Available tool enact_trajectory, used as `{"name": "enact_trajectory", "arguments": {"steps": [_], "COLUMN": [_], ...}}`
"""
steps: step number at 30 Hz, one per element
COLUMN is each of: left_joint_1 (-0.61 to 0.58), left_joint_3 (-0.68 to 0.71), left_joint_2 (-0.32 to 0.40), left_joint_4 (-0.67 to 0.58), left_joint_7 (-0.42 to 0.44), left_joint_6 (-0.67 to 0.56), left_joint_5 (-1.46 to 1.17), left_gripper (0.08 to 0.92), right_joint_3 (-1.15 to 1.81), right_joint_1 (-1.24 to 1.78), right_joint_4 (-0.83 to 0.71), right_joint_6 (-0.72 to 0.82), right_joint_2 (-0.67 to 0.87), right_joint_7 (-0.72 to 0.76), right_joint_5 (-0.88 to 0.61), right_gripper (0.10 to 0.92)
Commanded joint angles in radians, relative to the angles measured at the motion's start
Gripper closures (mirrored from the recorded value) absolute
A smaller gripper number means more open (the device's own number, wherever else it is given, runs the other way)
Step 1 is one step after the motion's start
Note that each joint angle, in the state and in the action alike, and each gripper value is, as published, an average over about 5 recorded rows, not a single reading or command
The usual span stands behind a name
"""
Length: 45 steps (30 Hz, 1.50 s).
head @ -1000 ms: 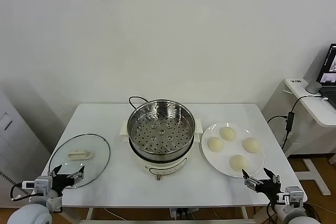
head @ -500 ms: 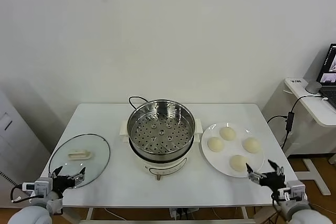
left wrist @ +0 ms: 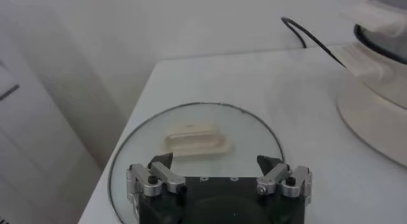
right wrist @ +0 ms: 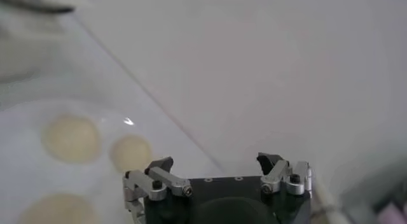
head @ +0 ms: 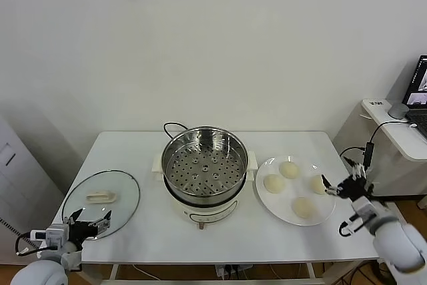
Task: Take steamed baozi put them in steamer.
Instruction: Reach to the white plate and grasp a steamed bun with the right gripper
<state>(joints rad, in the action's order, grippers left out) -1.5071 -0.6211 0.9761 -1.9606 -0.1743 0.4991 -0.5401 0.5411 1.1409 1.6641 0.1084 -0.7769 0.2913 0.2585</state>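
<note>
- White table (head: 133, 151) fills the room's middle
- Right gripper (head: 343, 185), jaws wide and empty, hovers at the plate's (head: 267, 201) right edge
- Steamed baozi (head: 274, 183) lie just left of it; steamer (head: 205, 161) farther left
- Left gripper (head: 91, 223) wide, parked near the glass lid (head: 127, 195)

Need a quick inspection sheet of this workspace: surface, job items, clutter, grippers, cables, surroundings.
Surface: white table, bare between items.
Job's things: steamer at table centre, lid off, perforated tray holding nothing; four buns on a white plate to its right.
Clutter: glass lid with white handle lying flat at the table's left.
Grippers: left gripper open, low at the near left edge by the lid; right gripper open, raised at the plate's right rim, holding nothing.
Cables: black cord behind the steamer; another cord hanging off the side desk.
Surroundings: plain white wall; side desk at right with a laptop.
</note>
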Motion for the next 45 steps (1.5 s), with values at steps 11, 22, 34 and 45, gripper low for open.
{"name": "enact_trajectory", "arguments": {"steps": [11,22,34,45], "left_joint_1": [0.027,0.037,0.063,0.071], "left_joint_3": [0.018,0.024,0.041,0.052], "left_joint_2": [-0.002,-0.009,-0.016,-0.010], "left_joint_4": [0.008,0.027,0.039,0.046], "left_joint_7": [0.001,0.002,0.005,0.007], "left_joint_6": [0.019,0.024,0.031,0.031], "left_joint_5": [0.037,0.039,0.037,0.037], "left_gripper": [0.177,0.177,0.177,0.177], "right_joint_3": [-0.742,-1.090,-1.124,-1.090], "right_joint_1": [-0.830,-1.197,-1.233,-1.172], "right_joint_4": [-0.482,-0.846,-1.063,-1.091], "right_joint_6": [-0.094,-0.244,-0.337,-0.344], "right_joint_2": [0.157,-0.064,-0.250,-0.280], "right_joint_7": [0.491,0.766,0.808,0.777], "right_joint_5": [0.055,0.019,0.103,0.130], "right_gripper": [0.203,0.203,0.203,0.203]}}
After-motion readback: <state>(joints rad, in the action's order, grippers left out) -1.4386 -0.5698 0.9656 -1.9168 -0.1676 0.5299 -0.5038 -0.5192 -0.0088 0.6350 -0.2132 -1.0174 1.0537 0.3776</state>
